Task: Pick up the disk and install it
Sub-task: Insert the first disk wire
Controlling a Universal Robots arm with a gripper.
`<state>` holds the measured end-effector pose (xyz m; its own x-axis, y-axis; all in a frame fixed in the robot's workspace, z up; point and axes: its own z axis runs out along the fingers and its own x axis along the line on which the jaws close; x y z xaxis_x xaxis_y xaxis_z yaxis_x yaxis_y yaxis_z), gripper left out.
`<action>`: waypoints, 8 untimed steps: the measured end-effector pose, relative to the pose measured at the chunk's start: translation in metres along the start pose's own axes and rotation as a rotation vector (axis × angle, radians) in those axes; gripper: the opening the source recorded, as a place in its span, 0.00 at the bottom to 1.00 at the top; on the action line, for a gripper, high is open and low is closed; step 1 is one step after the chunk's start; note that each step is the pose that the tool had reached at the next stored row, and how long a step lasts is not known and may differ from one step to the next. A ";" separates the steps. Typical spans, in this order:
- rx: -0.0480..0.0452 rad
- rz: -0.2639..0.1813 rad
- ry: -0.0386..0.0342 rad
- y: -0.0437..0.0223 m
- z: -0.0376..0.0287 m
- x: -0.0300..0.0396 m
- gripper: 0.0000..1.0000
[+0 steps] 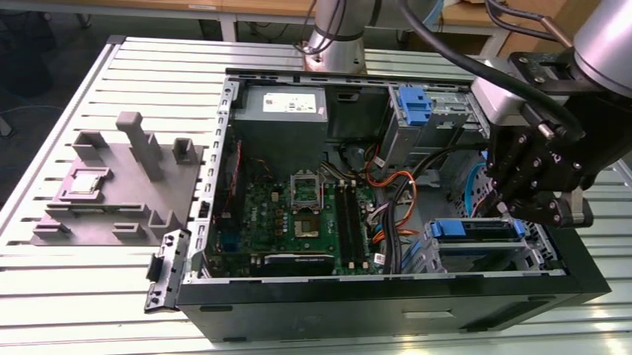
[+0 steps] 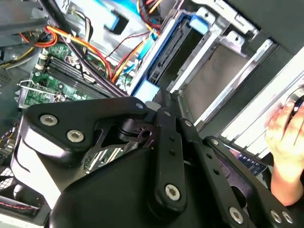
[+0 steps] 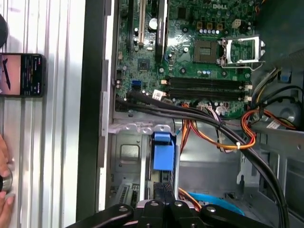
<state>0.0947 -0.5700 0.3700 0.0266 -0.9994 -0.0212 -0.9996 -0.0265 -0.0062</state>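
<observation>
The disk (image 1: pixel 474 229) with its blue plastic frame sits in the metal drive cage at the case's front corner, on the exterior view's right. In both wrist views, its blue frame end (image 3: pixel 163 154) and dark slab (image 2: pixel 166 52) lie between the cage rails. My gripper (image 1: pixel 504 214) hangs directly over that cage. Its black fingers (image 2: pixel 159 97) come together at the disk's blue end, and they look shut.
The open computer case (image 1: pixel 395 288) holds a green motherboard (image 1: pixel 296 214), orange cables (image 1: pixel 395 200), a grey power supply (image 1: pixel 284 103) and an upright blue latch piece (image 1: pixel 415 103). A grey fixture (image 1: pixel 118 185) lies on the exterior view's left. A person's hand (image 2: pixel 285 142) and a phone (image 3: pixel 21 73) rest beside the case.
</observation>
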 end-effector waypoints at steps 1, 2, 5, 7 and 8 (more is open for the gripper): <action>-0.0001 0.000 0.0000 -0.0023 0.0000 -0.0005 0.12; -0.0003 0.000 0.0001 -0.0049 0.0001 -0.0010 0.12; -0.0012 0.000 0.0002 -0.0139 0.0003 -0.0023 0.12; -0.0016 0.000 0.0000 -0.0201 0.0007 -0.0031 0.12; -0.0018 0.000 0.0000 -0.0229 0.0009 -0.0035 0.12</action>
<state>0.1175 -0.5659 0.3694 0.0267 -0.9994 -0.0212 -0.9996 -0.0266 -0.0044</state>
